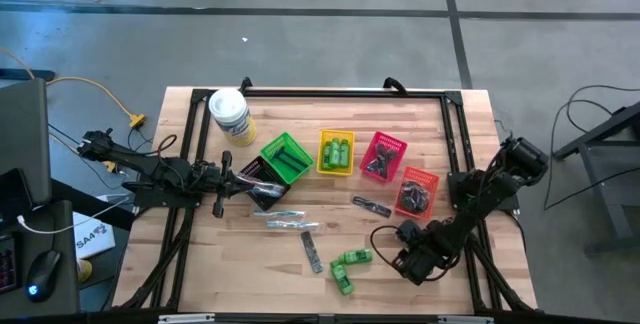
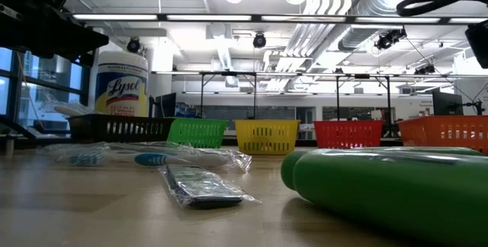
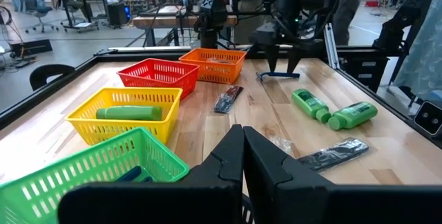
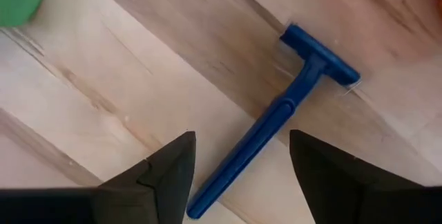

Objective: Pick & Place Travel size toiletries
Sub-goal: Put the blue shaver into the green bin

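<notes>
Right pincer (image 4: 238,165) spread over the tabletop (image 4: 103,92); blue razor (image 4: 276,120) lies between its fingers, apparently unpinched. Left pincer (image 3: 242,165) pressed together by the green basket (image 3: 90,172).

I work in a robotics lab set in a big open industrial hall. My wooden table (image 1: 300,264) stands in a black frame (image 1: 320,92) on a bare concrete floor (image 1: 300,24). Overhead I see exposed ducts (image 2: 358,7) and strip lights (image 2: 175,17). Past the table there are more workbenches (image 3: 166,22) and office chairs (image 3: 45,16). Beside my table sits a desk with a mouse (image 1: 40,266), and a yellow cable (image 1: 95,89) runs across the floor.
</notes>
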Controlling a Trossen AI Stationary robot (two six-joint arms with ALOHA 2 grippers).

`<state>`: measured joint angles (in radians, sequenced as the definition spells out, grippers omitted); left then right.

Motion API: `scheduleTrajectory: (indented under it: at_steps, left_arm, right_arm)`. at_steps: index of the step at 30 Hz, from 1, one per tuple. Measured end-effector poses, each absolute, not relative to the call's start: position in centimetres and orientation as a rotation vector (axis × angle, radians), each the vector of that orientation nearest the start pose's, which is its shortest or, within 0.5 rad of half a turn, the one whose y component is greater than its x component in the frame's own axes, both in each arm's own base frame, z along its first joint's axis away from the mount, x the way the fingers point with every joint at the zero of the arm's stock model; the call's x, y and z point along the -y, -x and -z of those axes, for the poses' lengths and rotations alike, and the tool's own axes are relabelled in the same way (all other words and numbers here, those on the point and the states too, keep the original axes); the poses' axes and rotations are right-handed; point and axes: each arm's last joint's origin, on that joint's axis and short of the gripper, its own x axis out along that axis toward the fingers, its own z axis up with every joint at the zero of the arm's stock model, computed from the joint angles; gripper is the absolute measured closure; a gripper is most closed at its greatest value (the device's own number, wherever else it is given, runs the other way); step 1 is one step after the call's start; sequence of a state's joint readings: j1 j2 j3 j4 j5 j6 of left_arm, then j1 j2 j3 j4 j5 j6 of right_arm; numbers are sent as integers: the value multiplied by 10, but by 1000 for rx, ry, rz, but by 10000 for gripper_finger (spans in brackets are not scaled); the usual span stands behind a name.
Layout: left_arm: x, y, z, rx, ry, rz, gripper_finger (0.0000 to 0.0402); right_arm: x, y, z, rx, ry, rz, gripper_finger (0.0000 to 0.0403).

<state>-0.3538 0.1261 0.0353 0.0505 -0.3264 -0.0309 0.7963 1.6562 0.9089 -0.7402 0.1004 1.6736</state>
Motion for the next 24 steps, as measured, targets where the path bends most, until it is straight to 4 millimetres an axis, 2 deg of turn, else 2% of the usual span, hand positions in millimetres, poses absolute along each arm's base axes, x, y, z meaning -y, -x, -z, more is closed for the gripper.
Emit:
scheduleTrajectory:
  at_steps: [7,14,18,24]
  left_arm:
    - [27,-99,-170,-38,18,27,402]
    - [27,-99,-170,-38,18,27,402]
    - [27,-99,-170,-38,18,27,402]
    - [27,-99,-171,-38,18,27,402]
  right_arm:
    - [-189,-190,-144,-1339,-692,661,184]
    - [-192,-191,-127,-1395,-630,679,216]
    - [-192,-191,-124,-1420,-621,694,260]
    - [-191,-188,-131,-1438,-615,662,353]
